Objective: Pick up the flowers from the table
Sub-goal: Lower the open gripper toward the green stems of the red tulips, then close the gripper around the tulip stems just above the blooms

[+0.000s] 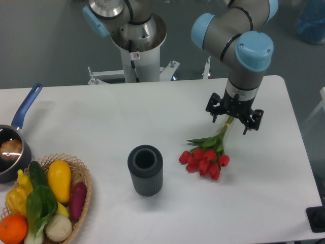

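1 bunch of flowers (205,158) lies on the white surface (101,117), right of centre, its red tulip buds pointing toward the camera and its green stems running up and back toward the arm. The buds number roughly 8, though they overlap too tightly for a sure count. The gripper (234,116) is directly over the far end of the stems, pointing down, and the stem tips disappear beneath it. Whether the jaws are spread or pressed onto the stems cannot be told from this angle.

1 dark ribbed cylinder (145,170) stands upright and open-topped, left of the buds and apart from them. At the lower left corner sits 1 wicker basket (85,175) holding 1 yellow squash (60,179), 1 purple eggplant (77,199), 1 dark green cucumber (37,174), 1 yellow pepper (15,201), 1 orange (12,229), 1 pale onion (57,227) and 1 leafy green vegetable with a white stalk (38,208). Just beyond the basket, at the left edge, is 1 dark saucepan (6,170) with a blue handle (26,105) and something brownish inside.

The surface is smooth, plain and rectangular with rounded corners. Behind it stands the arm's white pedestal (137,58) on a grey floor, with a blue object partly visible at the upper right corner.
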`<state>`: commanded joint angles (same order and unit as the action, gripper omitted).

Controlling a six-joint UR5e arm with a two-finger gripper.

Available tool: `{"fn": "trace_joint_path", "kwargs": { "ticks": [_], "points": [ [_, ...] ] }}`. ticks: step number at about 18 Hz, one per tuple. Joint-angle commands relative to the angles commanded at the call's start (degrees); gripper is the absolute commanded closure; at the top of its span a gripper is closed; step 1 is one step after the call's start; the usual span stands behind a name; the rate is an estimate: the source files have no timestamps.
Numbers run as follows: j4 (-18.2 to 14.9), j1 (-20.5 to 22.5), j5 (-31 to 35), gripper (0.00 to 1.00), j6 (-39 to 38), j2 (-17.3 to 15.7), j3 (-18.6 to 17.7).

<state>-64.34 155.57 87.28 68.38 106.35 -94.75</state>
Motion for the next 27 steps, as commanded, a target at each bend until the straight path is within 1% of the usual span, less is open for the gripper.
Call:
{"fn": "trace_joint_path", "kwargs": {
  "ticks": [6,12,16,19,23,24,26,27],
  "points": [
    [0.09,-0.18,0.0,0.0,-0.44,0.17,-0.61],
    [-0.09,0.0,0.0,0.0,0.09,0.61,-4.22],
    [0.17,-0.35,-0.17,0.0,1.66,3.6,-4.22],
    [1.23,0.09,-0.26,0.0,1.41,4.04,-4.22],
    [1.41,0.97,-0.35,0.0,-0.79,5.18,-5.19],
    [2.36,0.88,-0.44,0.0,-0.97,5.97,-4.93],
    [6.04,0.7,-0.44,0.0,-2.02,7.73,-5.01],
    [7.37,0.44,-0.44,0.0,-3.07,8.52,-5.01]
  ]
}}
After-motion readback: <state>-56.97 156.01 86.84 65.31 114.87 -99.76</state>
